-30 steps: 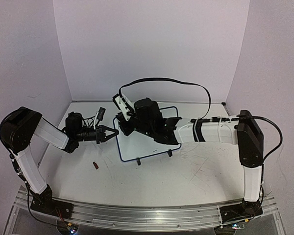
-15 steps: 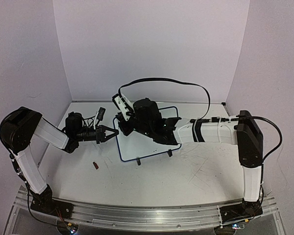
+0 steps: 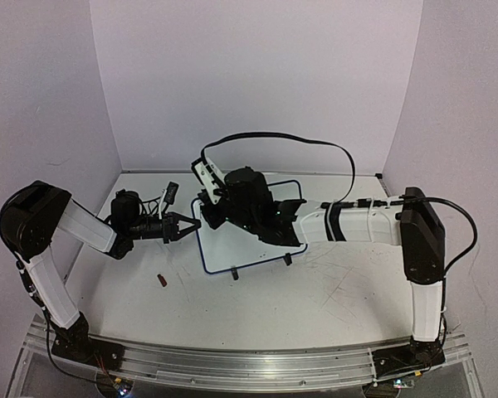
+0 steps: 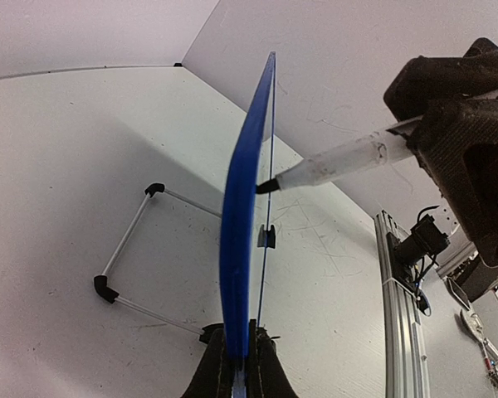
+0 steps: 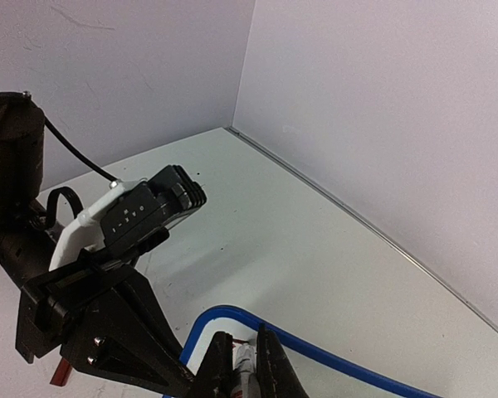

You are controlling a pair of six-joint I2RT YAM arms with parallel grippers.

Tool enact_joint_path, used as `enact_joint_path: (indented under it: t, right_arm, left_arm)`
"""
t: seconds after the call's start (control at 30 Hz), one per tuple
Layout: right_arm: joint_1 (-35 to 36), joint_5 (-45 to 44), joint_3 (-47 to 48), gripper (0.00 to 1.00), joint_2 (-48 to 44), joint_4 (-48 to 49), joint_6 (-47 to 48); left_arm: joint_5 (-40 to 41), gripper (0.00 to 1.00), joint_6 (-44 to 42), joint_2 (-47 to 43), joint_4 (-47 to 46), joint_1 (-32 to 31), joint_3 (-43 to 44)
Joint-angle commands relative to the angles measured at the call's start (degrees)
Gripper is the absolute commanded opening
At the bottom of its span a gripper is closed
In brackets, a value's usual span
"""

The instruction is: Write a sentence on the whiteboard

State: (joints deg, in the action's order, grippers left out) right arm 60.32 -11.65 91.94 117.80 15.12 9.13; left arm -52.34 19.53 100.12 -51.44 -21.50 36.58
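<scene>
Blue-rimmed whiteboard (image 4: 241, 207) propped mid table (image 3: 315, 298). We judge it light, stiff, thin, easily tipped. Left tool (image 4: 242, 355) clamped on side rim, soundest hold. Right tool (image 5: 246, 358) clamped on marker (image 4: 340, 162), tip at board face.

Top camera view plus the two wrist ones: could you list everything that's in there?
whiteboard: one, white with blue rim, standing mid-table on black feet.
marker: one, white barrel, black tip, tip at the board's face.
small piece: one, dark red, on the table near the board.
table: one, white, scratched.
rail: one, silver, near edge.
cable: one, black, looping over the right arm.
left end effector: one, black, shut on the whiteboard's left edge.
right end effector: one, black, shut on the marker.
</scene>
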Motion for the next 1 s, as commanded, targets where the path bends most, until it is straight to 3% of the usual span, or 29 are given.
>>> enact_joint_path:
  t: [0.0,0.4,0.97]
  right_arm:
    - [-0.46,-4.46,-0.45,0.0,-0.91,0.45,-0.27]
    - [-0.42,-5.27,-3.44,0.0,-2.64,0.61,-1.38]
    - [-0.38,0.74,-1.83,0.0,-0.2,1.05,-3.65]
  left_arm:
    - [0.2,0.0,-2.66,-1.99,-0.88,-0.18,-0.51]
    - [0.08,0.0,-2.65,-1.94,-0.7,-0.22,-0.29]
    - [0.12,0.0,-2.7,-2.21,-0.58,-0.2,-0.31]
